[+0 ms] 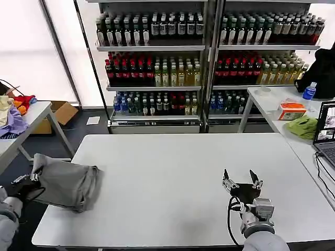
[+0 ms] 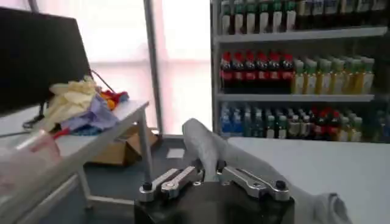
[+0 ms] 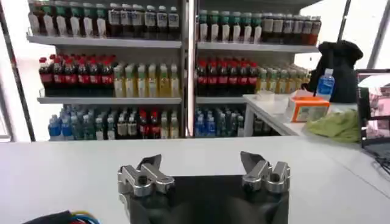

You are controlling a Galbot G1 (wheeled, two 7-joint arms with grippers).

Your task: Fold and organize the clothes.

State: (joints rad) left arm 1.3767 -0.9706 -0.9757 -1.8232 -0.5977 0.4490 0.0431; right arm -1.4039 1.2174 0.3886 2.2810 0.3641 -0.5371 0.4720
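Your left claw (image 1: 34, 177) is clamped on a corner of the grey shirt (image 1: 70, 183) at the near left edge of the tabletop (image 1: 172, 172) — in the left wrist view the fingers (image 2: 177, 181) are pinched together with a ridge of the cloth (image 2: 207, 146) rising between them. From that claw the shirt spreads inward across the tabletop as a roughly rectangular folded bundle, its longer run heading away from the grip toward the middle; one side droops over the left edge. Your right claw (image 1: 241, 180) hovers low over the near right part of the tabletop, its fingers spread wide with nothing between them — the right wrist view confirms the gap. The shirt lies well apart from that claw, off to its left side, with bare tabletop between. So the left arm is plainly the nearer, already holding; the right would have to cross over to take a second corner. My judgement: the shirt is already folded into a compact bundle. Watch the overhanging part, which could drag the bundle off the edge.
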